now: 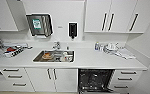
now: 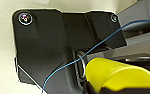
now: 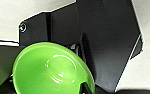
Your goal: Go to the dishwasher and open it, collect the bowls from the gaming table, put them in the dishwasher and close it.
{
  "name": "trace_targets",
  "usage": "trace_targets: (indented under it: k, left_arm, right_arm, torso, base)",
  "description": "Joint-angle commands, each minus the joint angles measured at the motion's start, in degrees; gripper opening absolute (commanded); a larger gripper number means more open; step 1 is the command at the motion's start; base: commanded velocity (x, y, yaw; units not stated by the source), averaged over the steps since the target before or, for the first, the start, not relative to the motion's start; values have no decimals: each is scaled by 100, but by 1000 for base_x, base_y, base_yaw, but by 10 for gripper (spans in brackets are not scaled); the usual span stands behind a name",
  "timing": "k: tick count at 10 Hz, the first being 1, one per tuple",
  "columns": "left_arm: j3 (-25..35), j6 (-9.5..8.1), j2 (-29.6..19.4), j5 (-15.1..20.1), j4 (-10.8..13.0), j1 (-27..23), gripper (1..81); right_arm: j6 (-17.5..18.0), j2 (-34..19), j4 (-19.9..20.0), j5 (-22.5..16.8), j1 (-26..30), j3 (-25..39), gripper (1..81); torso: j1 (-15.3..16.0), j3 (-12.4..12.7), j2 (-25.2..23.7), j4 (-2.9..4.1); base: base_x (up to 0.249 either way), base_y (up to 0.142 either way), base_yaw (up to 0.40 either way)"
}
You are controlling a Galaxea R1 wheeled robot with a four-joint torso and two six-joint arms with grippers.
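Facing a white kitchen surface (image 1: 91, 60), the head view shows the dishwasher (image 1: 94, 80) open below it, its dark racked inside visible between white cabinet doors (image 1: 52, 78) and white drawers (image 1: 124, 78). A steel sink (image 1: 54, 56) sits in the surface with some crockery in it, and a dish rack (image 1: 8, 48) stands far to the left side.

In the right wrist view a light green bowl (image 3: 51, 70) appears very close to the camera, tilted so its glossy inside is turned to the lens; a dark part of the right tool (image 3: 84, 87) meets its rim, so the tool seems closed on the bowl. In the left wrist view a yellow bowl (image 2: 118, 75) is seen from its outer side, tilted, with the dark left tool (image 2: 96, 90) at its lower edge, seemingly gripping it. A thin blue cable (image 2: 91, 50) crosses in front of the wrist plate
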Motion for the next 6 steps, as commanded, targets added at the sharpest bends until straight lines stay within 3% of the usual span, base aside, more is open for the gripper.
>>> trace_targets:
  k: [1, 6]
  left_arm:
    - [11, 3, -22, 182, 51, -133, 10]
    - [11, 3, -39, 121, 42, -124, 10]
  right_arm:
    - [-13, 11, -21, -280, 196, 28, 10]
    - [-13, 2, -12, -280, 205, 28, 10]
  torso:
    - [0, 0, 0, 0]
    - [0, 0, 0, 0]
  base:
    - [134, -76, 0]
    - [135, -76, 0]
